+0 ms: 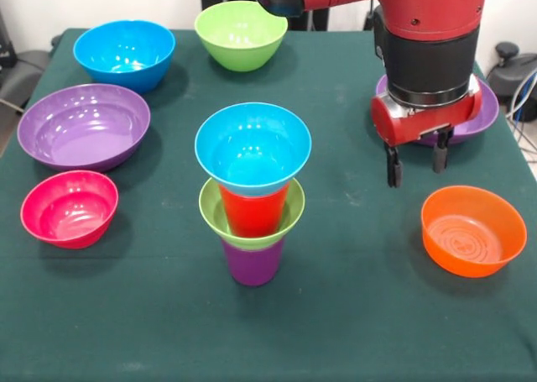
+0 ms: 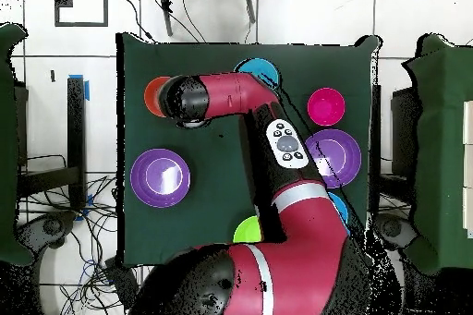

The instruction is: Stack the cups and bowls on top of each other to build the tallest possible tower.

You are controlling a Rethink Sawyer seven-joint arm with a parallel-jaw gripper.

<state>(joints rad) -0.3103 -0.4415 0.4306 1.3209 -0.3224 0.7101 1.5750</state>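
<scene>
Four pieces form your tower (image 1: 252,197); the empty pincer (image 1: 414,165), fingers spread, hangs between the purple bowl (image 1: 485,117) behind and the orange bowl (image 1: 472,230) in front, both unstacked.

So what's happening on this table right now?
A red Sawyer arm is building a tower from cups and bowls. The stack in the middle of the green table has a purple cup at the bottom, then a small lime green bowl, a red cup and a small blue bowl on top. The gripper hangs open and empty off to one side, above the table between a purple bowl and the orange bowl. The other bowls sit loose around the table.
</scene>
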